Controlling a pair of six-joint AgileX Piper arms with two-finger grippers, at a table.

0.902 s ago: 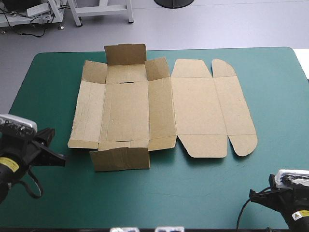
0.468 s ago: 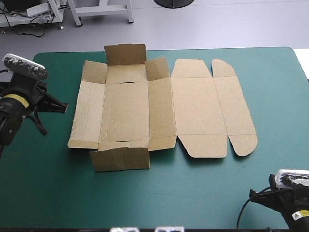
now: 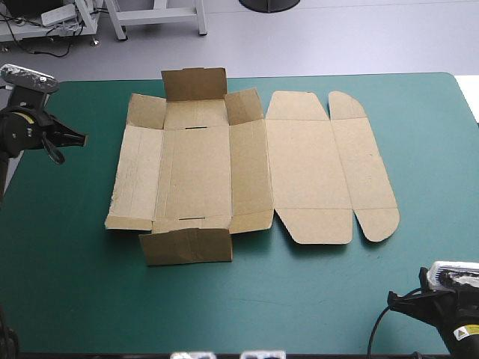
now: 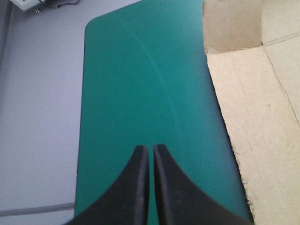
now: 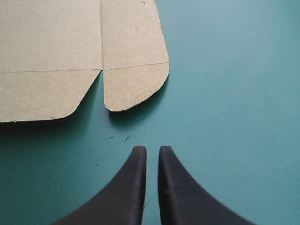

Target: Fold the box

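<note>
Two idle grippers, one brown box (image 3: 224, 168) barely begun

Farthest left, the left gripper (image 3: 79, 137) hangs above the teal-green cover (image 3: 67, 269) near the table's left edge, well apart from the board. Its black fingers (image 4: 136, 187) are pressed almost together with nothing between them, so it seems placed to approach rather than to grasp. The box lies opened out mid-table. Its tray section is on the left, with the far end flap (image 3: 194, 84) standing up and the near end flap (image 3: 187, 245) creased. The left wall panel (image 3: 138, 168) lies flat, so raising the walls looks like the step due. The lid panels (image 3: 307, 176) lie flat to the right. At the near right corner the right gripper (image 5: 151, 149) is likewise narrowed and empty. It points at the lid's rounded tuck flap (image 5: 133, 86), apart from it.
</note>
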